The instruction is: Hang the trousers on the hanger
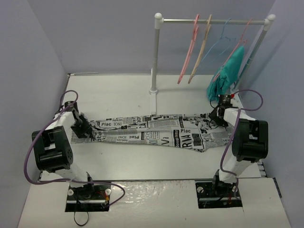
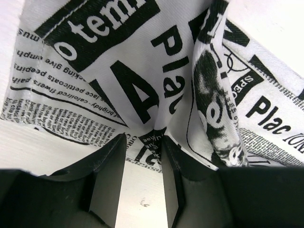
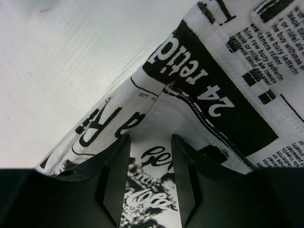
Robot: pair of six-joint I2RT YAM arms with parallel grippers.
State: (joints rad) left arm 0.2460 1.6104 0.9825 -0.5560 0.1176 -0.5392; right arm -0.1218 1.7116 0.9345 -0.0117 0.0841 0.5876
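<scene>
We are seeing the left gripper (image 2: 142, 140) over the trousers (image 1: 156, 135) with parted fingers at the garment's left end. The right gripper (image 3: 149, 140) is over the cloth in the same way at its right end. The trousers are lying stretched lengthwise across the table (image 1: 114, 90) between the two arms, while the hanger (image 1: 189, 50) is hanging from the rail (image 1: 209, 21) at the back, just beside a tan hanger (image 1: 202, 47) and well apart from the trousers.
</scene>
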